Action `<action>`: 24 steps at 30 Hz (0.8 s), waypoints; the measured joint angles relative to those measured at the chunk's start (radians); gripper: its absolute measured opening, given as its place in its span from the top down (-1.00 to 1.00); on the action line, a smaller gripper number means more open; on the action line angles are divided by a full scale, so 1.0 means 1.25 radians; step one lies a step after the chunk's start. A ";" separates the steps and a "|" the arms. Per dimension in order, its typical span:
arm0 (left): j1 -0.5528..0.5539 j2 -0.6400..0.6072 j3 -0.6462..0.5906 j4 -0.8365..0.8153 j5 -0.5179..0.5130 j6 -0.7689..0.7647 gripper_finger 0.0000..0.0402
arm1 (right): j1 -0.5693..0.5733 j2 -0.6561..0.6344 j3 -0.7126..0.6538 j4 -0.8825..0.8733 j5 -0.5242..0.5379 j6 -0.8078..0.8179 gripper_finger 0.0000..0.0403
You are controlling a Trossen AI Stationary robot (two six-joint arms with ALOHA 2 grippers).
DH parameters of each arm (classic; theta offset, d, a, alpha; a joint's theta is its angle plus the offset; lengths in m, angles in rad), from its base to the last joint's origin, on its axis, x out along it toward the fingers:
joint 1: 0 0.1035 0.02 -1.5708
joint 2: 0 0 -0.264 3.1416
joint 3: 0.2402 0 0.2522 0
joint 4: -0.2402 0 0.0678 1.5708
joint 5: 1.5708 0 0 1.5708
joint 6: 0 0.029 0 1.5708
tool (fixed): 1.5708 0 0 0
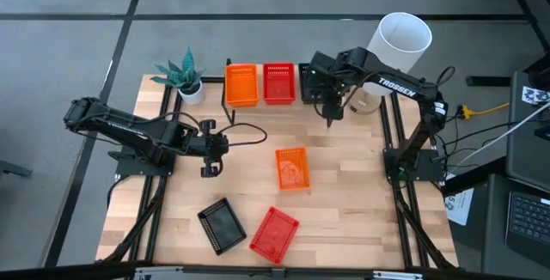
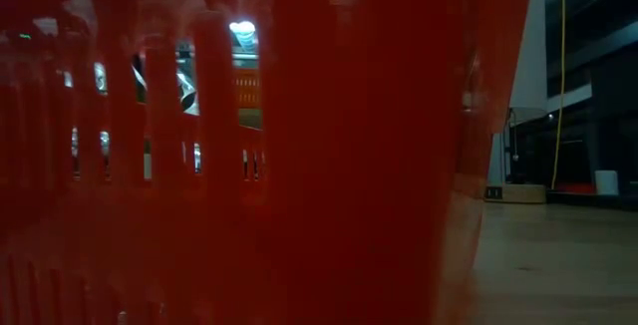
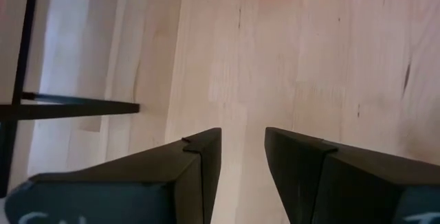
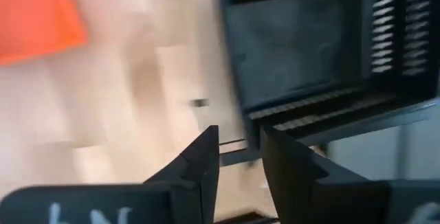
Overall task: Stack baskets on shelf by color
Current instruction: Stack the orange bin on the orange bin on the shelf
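The right end effector hangs just in front of the low light-wood plank shelf at the table's far edge, beside the black plastic mesh basket on the shelf's right end; its fingers stand a little apart and grip nothing — released, by my reading. On the shelf an orange mesh basket and a red mesh basket sit side by side. Three baskets lie loose on the light wooden table: an orange one near the middle, long axis running front to back; a black one and a red one near the front edge, both skewed. The left end effector hovers over bare wood, fingers parted and empty; the loose orange basket lies to its right, between the arms, and the left seems slightly nearer; open wood surrounds it — only the front edge crowds the other two.
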State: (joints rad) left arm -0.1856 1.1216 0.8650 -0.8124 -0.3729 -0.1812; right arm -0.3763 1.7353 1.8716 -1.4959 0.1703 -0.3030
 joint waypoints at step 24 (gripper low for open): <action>-0.014 0.000 0.001 0.003 0.000 -0.063 0.47 | 0.360 -0.015 -0.287 0.097 -0.299 0.264 0.48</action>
State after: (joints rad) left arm -0.2036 1.1221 0.8661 -0.8092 -0.3729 -0.2604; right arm 0.0734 1.7160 1.5130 -1.3741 -0.2030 0.0274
